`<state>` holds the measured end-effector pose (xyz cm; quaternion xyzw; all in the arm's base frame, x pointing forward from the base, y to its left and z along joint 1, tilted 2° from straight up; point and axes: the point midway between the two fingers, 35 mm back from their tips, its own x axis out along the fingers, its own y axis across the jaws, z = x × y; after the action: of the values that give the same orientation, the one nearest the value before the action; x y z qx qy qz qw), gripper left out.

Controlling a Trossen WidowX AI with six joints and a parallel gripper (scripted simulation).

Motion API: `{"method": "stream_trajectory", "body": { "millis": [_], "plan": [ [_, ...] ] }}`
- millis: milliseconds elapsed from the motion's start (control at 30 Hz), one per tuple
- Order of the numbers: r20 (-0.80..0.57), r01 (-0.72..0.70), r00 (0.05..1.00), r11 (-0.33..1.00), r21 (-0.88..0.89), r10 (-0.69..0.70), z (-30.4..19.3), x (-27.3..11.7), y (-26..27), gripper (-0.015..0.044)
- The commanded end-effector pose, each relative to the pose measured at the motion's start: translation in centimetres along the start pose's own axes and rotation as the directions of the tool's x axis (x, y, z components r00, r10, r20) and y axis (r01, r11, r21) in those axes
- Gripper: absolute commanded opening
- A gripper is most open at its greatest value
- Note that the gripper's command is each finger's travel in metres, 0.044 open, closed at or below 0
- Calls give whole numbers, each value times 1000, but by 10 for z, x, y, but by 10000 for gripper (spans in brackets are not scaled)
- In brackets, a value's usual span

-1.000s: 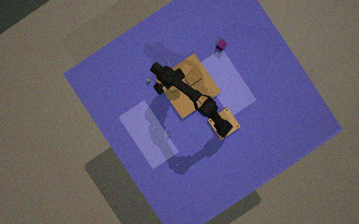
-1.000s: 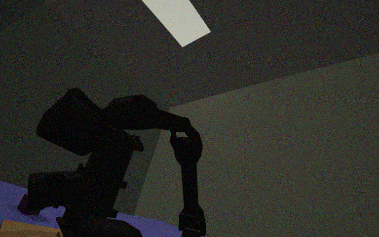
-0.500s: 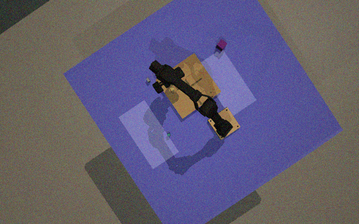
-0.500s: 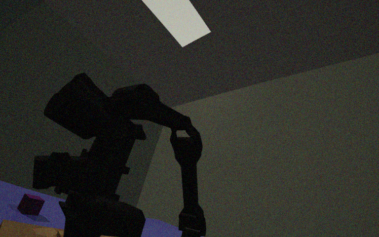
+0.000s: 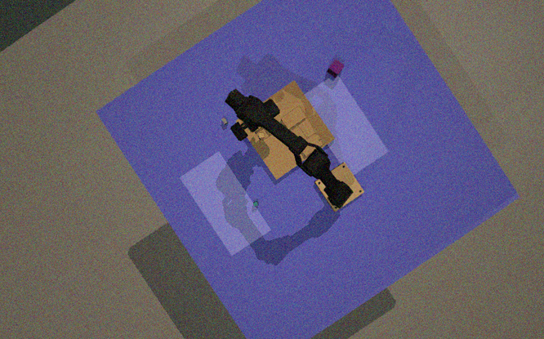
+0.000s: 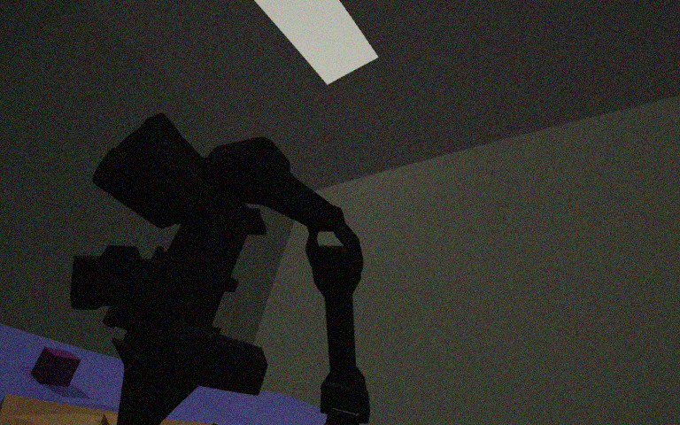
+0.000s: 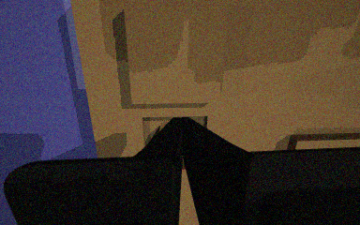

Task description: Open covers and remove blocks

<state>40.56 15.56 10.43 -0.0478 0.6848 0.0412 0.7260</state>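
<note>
The tan puzzle board [image 5: 278, 165] [image 6: 29, 412] [image 7: 262, 103] lies under the arm. My gripper [image 7: 180, 125] is shut with nothing between its fingers; the tips are over a small square well [image 7: 200, 126], which they partly hide. A flat cover panel [image 7: 164, 89] with dark edges lies just beyond that well. Another dark-edged opening [image 7: 323, 137] shows at the right in the wrist view. A magenta block [image 5: 335, 67] [image 6: 55, 368], a small grey block [image 5: 224, 121] and a small teal piece [image 5: 255, 204] lie on the table off the board. The arm hides other covers and wells.
The arm's base plate [image 5: 355, 191] stands close to the board's lower right corner. The blue table mat [image 5: 423, 150] [image 7: 28, 84] surrounds the board. Two pale light patches and the arm's dark shadow fall across the mat. Shadows make the board's details hard to read.
</note>
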Motion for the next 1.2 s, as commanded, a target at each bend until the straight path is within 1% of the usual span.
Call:
{"method": "stream_trajectory", "body": {
  "millis": [0,233,467,667,833,1067,1133,1167],
  "plan": [
    [-5,1,1000,996,-89,-2,-5,-1,-12,0],
    [-6,2,1000,925,-379,-4,-24,-9,-48,0],
    [-7,0,1000,766,-643,-6,-48,-14,-82,0],
    [-9,-3,1000,570,-821,-8,-72,-16,-107,0],
    [-10,-6,1000,376,-927,-10,-93,-16,-126,0],
    [-12,-11,1000,75,-997,-12,-126,-13,-147,0],
    [-12,-12,1000,18,-1000,-12,-133,-12,-151,0],
    [-12,-12,1000,11,-1000,-12,-133,-12,-151,0]
  ]
}}
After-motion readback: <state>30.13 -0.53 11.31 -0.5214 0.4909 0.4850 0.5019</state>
